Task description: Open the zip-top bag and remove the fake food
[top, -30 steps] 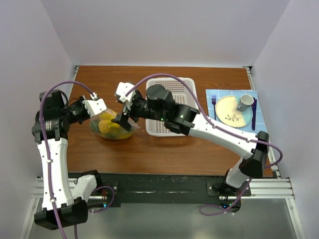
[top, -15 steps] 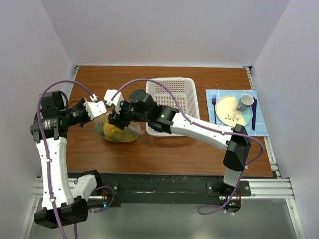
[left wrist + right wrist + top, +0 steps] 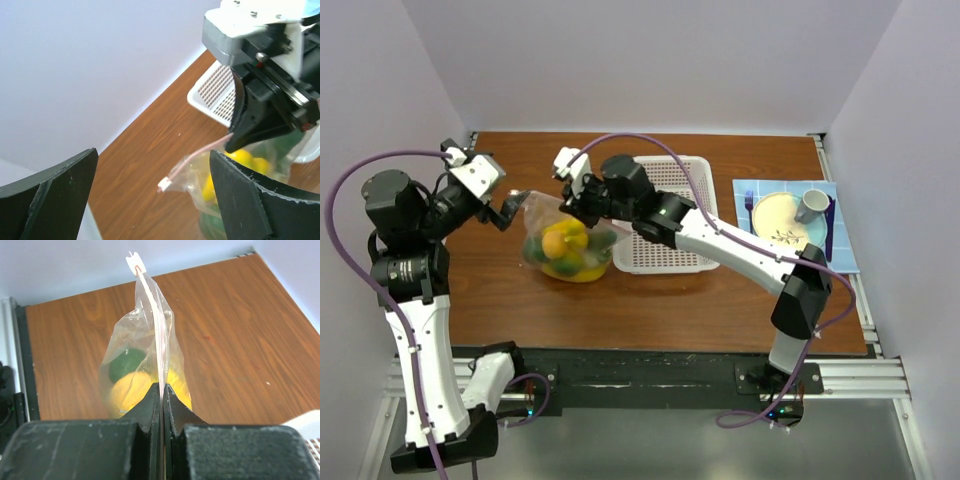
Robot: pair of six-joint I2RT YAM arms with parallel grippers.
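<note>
Left arm has swung back toward the far-left corner and let go, while the right arm has closed in on the bag's top!

Overhead: the left gripper hangs spread wide just left of the zip-top bag, which hangs above the table beside the white basket. The fake food is inside it, yellow and green. The right gripper is at the bag's upper edge.

Left wrist: both fingers stand far apart with nothing between them; ahead, the right gripper pinches the pink zip strip.

Right wrist: jaws pressed tight together on the zip strip, the bag hanging beyond them with a yellow piece and a green piece inside.
</note>
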